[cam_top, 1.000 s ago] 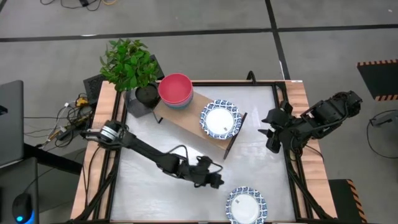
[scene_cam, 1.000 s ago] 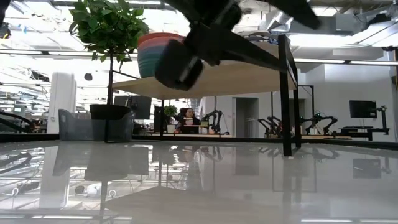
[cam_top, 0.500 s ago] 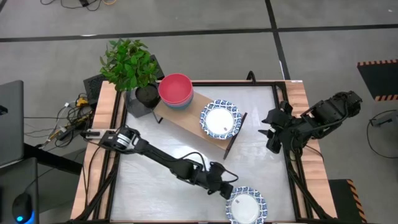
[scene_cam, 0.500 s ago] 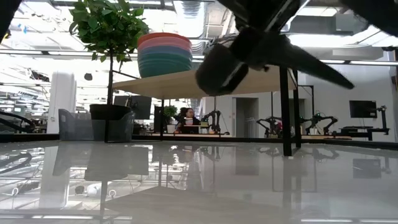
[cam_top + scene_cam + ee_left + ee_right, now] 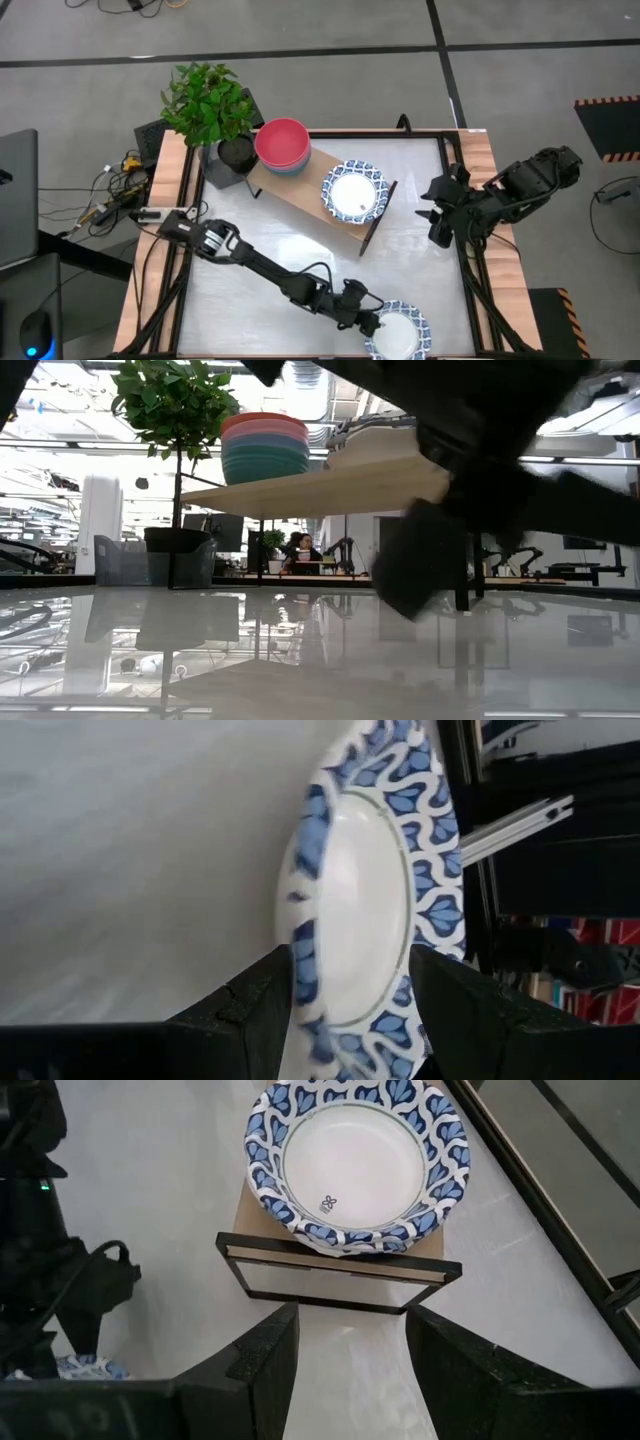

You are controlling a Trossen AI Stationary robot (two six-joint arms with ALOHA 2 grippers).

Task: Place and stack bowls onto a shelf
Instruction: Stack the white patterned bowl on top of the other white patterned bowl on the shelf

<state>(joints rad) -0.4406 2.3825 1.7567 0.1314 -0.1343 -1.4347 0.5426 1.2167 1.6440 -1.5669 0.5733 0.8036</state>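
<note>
A white bowl with a blue patterned rim (image 5: pixel 398 333) sits on the table near its near right edge; the left wrist view shows this bowl (image 5: pixel 360 920) close up. My left gripper (image 5: pixel 368 322) (image 5: pixel 352 960) is open at the bowl's left rim, one finger on either side. The shelf (image 5: pixel 300 185) carries a stack of plain bowls with red on top (image 5: pixel 283 145) at its left end and a blue-rimmed white bowl (image 5: pixel 353 192) (image 5: pixel 358 1155) at its right end. My right gripper (image 5: pixel 432 212) (image 5: pixel 350 1315) waits open by the table's right edge. My left gripper comes in low from the table's left, with its open fingers (image 5: pixel 255 1005) standing on either side of the bowl's left rim (image 5: pixel 300 950). I cannot tell whether a finger touches the rim. The bowl rests on the table.
A black pot with a leafy plant (image 5: pixel 210 105) stands at the table's far left corner beside the shelf. The shelf's dark end support (image 5: pixel 340 1270) faces my right gripper. Bare white tabletop (image 5: pixel 240 300) lies between the shelf and the near edge.
My left arm has reached out toward the table's near right edge and come down, so its gripper has moved from the middle of the table to the left rim of the lone bowl. The bowls and shelf have kept still.
</note>
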